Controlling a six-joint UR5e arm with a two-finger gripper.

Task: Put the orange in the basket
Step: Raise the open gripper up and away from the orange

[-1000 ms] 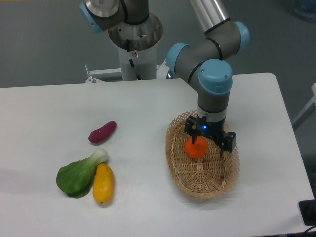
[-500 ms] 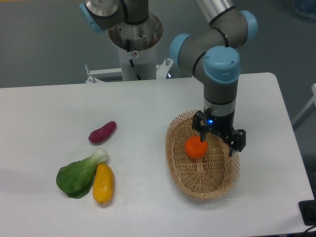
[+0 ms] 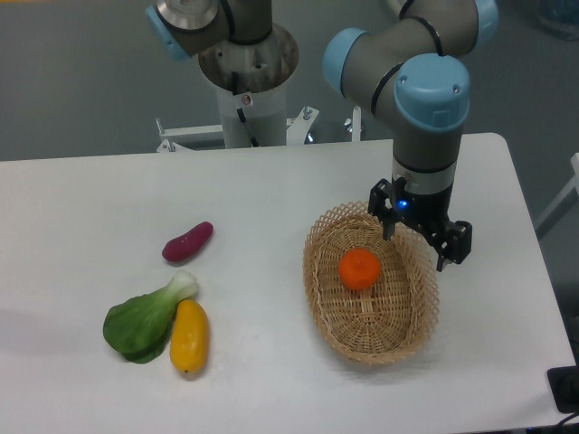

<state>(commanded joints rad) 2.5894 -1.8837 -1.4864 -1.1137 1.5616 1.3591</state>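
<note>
One white counter [image 3: 271, 181] w/ basket [image 3: 336, 325] at right. Tool [image 3: 418, 240] above basket's right rim, fingers spread wide, gripping nothing, touching nothing. Orange [image 3: 360, 268] resting inside basket, just left of tool.

Bright orange [image 3: 360, 269], tan woven basket [image 3: 371, 345]

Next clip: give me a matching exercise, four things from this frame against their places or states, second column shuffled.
Things:
1. small round orange
2. purple oblong vegetable
3. elongated yellow fruit
4. black two-finger gripper

Places or states:
A. open, above the basket's right rim
B. beside the green leafy vegetable
C. inside the oval wicker basket
D. alone, left of centre on the white table

Pairs: 1-C, 2-D, 3-B, 4-A
</note>
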